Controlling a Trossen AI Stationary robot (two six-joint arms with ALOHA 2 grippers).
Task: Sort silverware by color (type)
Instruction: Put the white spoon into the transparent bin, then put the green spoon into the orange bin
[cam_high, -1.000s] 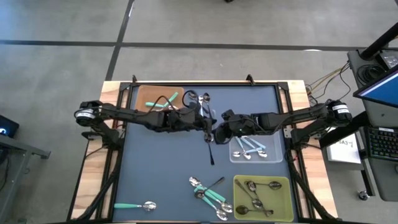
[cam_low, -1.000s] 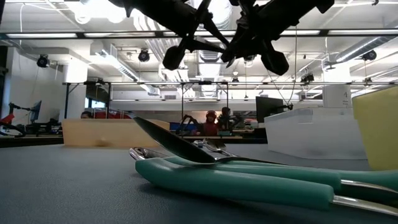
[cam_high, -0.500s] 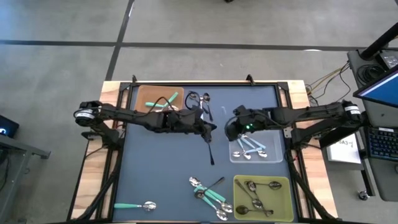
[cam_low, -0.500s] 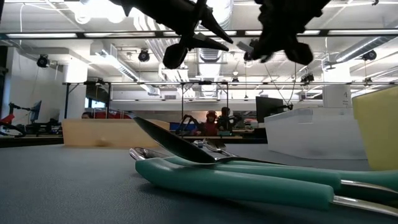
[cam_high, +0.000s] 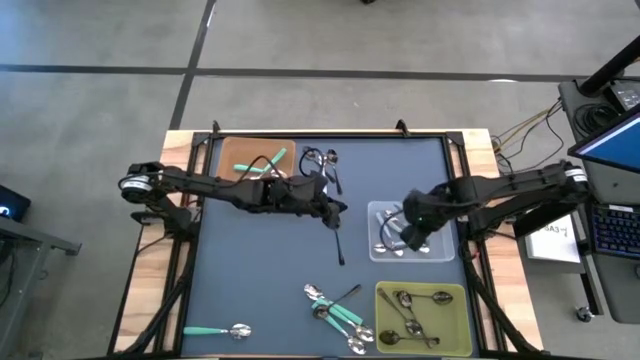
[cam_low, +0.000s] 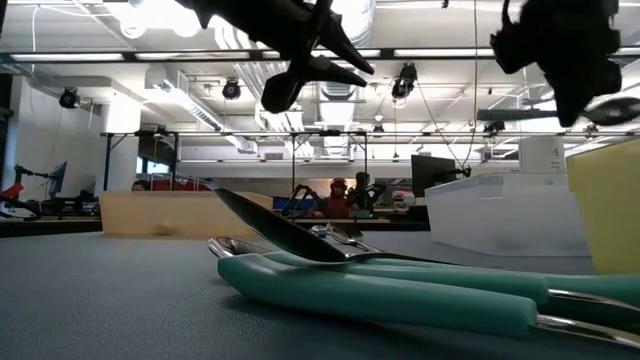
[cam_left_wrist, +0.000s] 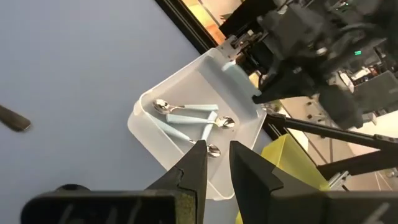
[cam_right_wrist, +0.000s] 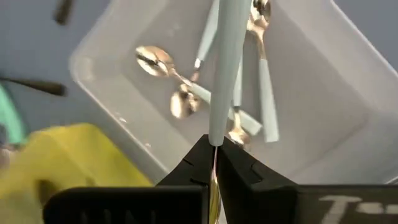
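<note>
My right gripper (cam_high: 405, 233) hangs over the clear tray (cam_high: 442, 250), shut on a light-blue-handled spoon (cam_right_wrist: 225, 68). Below it in the tray lie a few more light-blue spoons (cam_right_wrist: 186, 93). My left gripper (cam_high: 338, 210) hovers over the mat's middle, its fingers (cam_left_wrist: 196, 167) a narrow gap apart with nothing between them. A dark spoon (cam_high: 340, 245) lies flat on the mat just near of it. A pile of teal and metal spoons (cam_high: 335, 308) and a single teal spoon (cam_high: 215, 330) lie on the mat near the front edge. My right gripper pinches the spoon between its two fingertips at the thin metal neck (cam_right_wrist: 214, 154), just past the light-blue handle's end. The fingers come from above, pointing steeply down, and the handle lies about level across them. The spoon is clear of the tray; its bowl shows beyond the fingers.
A brown tray (cam_high: 232, 152) with teal spoons sits at the far left, and dark spoons (cam_high: 322, 160) lie beside it. A yellow-green tray (cam_high: 385, 295) with metal spoons stands at the near right. The mat's left half has free room.
My right gripper has drawn away from the left gripper toward the table's right edge, carrying the light-blue spoon. It has tipped from a slant to pointing steeply down and now hangs over the clear tray.
</note>
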